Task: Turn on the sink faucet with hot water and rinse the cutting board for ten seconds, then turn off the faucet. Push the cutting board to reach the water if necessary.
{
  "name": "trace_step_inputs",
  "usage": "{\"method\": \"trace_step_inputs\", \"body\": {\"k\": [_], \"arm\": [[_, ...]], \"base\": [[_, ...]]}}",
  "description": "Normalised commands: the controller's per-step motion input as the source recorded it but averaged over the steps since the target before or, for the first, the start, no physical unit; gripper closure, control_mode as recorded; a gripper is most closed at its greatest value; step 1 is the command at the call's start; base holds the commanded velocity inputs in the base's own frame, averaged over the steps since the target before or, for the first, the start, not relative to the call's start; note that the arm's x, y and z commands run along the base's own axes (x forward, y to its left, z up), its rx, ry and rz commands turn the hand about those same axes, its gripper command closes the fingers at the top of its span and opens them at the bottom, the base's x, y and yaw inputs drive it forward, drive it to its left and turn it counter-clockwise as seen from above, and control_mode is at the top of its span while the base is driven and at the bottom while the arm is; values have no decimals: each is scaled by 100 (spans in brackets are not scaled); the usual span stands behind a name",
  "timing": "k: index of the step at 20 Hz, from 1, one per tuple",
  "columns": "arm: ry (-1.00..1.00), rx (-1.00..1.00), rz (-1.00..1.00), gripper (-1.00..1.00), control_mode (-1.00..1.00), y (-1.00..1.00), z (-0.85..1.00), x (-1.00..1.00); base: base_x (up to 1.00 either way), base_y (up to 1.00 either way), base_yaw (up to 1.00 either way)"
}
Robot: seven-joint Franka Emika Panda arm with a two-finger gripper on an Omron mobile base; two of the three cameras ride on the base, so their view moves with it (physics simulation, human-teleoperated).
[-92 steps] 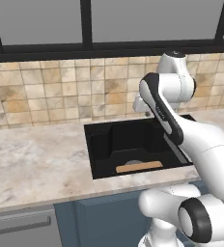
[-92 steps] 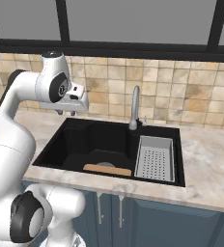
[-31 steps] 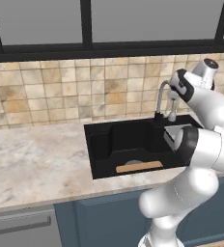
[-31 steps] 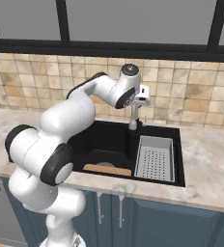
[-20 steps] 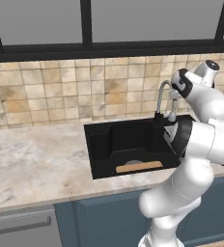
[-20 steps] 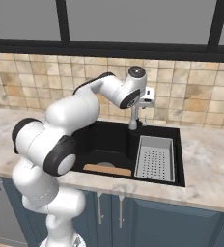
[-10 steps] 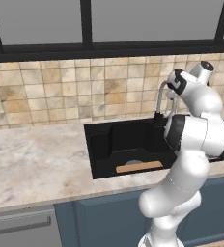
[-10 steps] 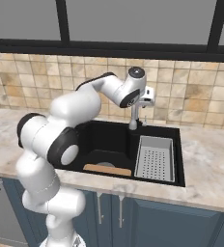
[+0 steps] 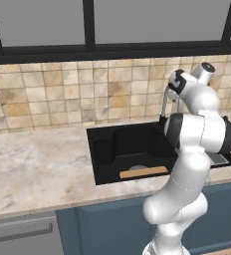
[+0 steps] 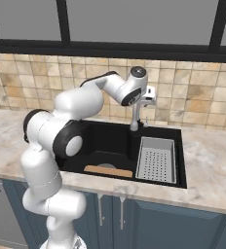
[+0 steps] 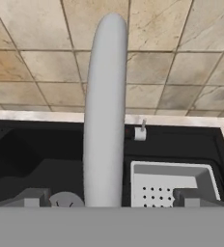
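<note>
The sink faucet [image 11: 104, 120] rises as a thick grey arch right in front of the hand, and it also stands at the sink's back rim [image 10: 134, 119] [image 9: 163, 105]. My gripper [image 11: 111, 198] is open, one fingertip [image 11: 33, 197] on each side of the spout, up by the arch's top [image 10: 147, 98] [image 9: 175, 84]. No water runs. The cutting board [image 10: 108, 171] [image 9: 143, 172] lies flat at the front of the black sink [image 10: 93, 146] [image 9: 107, 149], away from the spout. A small grey lever [image 11: 140, 132] sits just right of the faucet.
A grey perforated drain tray [image 10: 156, 158] [image 11: 172, 185] fills the sink's right part. The round drain [image 11: 65, 198] lies left of the spout. Marble counter [image 9: 38, 169] runs on both sides, and a tiled wall [image 10: 193, 102] stands close behind the faucet.
The hand swung from above the sink's left side over to the faucet's arch. In the last second it barely moves, while the elbow has turned inward. The jaws stay open.
</note>
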Motion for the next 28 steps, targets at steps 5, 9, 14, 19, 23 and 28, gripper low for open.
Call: {"method": "trace_step_inputs", "body": {"k": [5,9,14,19,23,28], "arm": [[0,0,0,-100,-100,0,-3,13],[0,0,0,-100,-100,0,-5,7],[0,0,0,-100,-100,6,0,0],[0,0,0,-100,-100,20,-2,0],[0,0,0,-100,-100,26,-2,0],[0,0,0,-100,-100,30,-3,0]], "base": [[0,0,0],[0,0,0],[0,0,0],[0,0,0],[0,0,0],[0,0,0]]}}
